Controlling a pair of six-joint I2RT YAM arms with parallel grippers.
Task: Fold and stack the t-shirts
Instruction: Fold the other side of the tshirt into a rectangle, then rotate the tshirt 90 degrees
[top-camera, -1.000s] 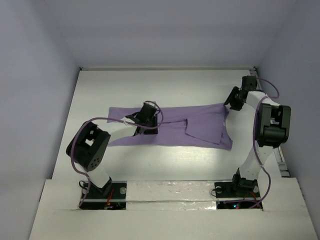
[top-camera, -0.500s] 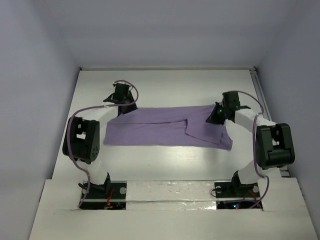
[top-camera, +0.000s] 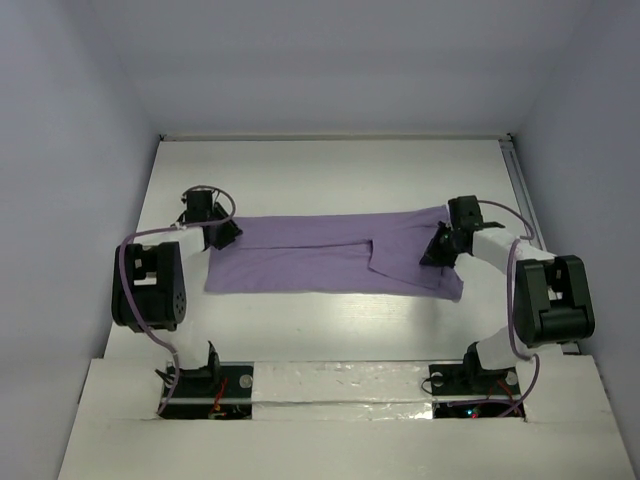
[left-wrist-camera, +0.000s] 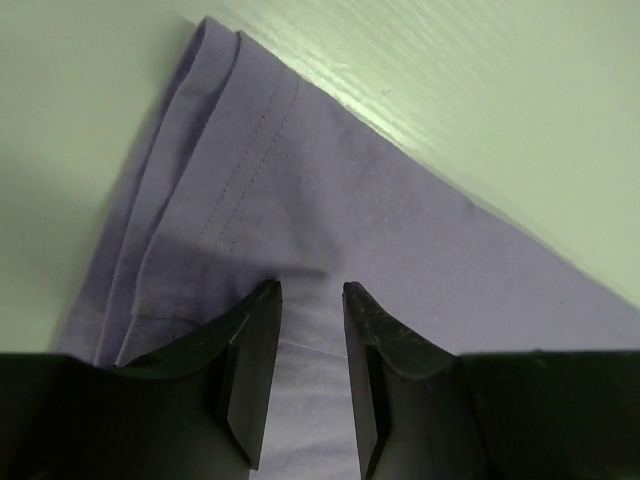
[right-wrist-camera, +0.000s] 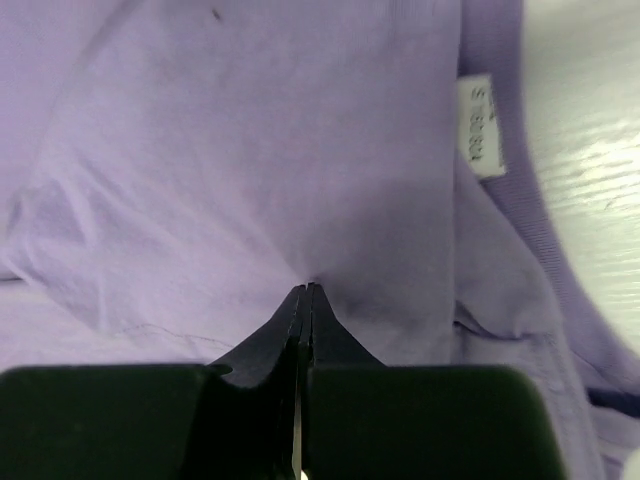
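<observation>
The lavender t-shirt (top-camera: 300, 255) lies flat as a long strip across the table, with one flap folded over near its right end. My left gripper (top-camera: 222, 233) is at the shirt's far left corner. In the left wrist view its jaws (left-wrist-camera: 307, 290) stand partly apart, tips down on the cloth (left-wrist-camera: 400, 230) just inside the hemmed corner. My right gripper (top-camera: 437, 250) is on the right end. The right wrist view shows it (right-wrist-camera: 308, 288) shut, pinching a pucker of the fabric (right-wrist-camera: 250, 150) near the collar and its white size label (right-wrist-camera: 478, 125).
The white table (top-camera: 330, 170) is closed in by pale walls at the back and on both sides. A metal rail (top-camera: 520, 185) runs along its right edge. A raised white ledge (top-camera: 340, 385) carries both arm bases at the front.
My left gripper went from the shirt's middle to its far left corner. My right gripper came in from beyond the right end onto the cloth and shut. The shirt's left part lies flatter.
</observation>
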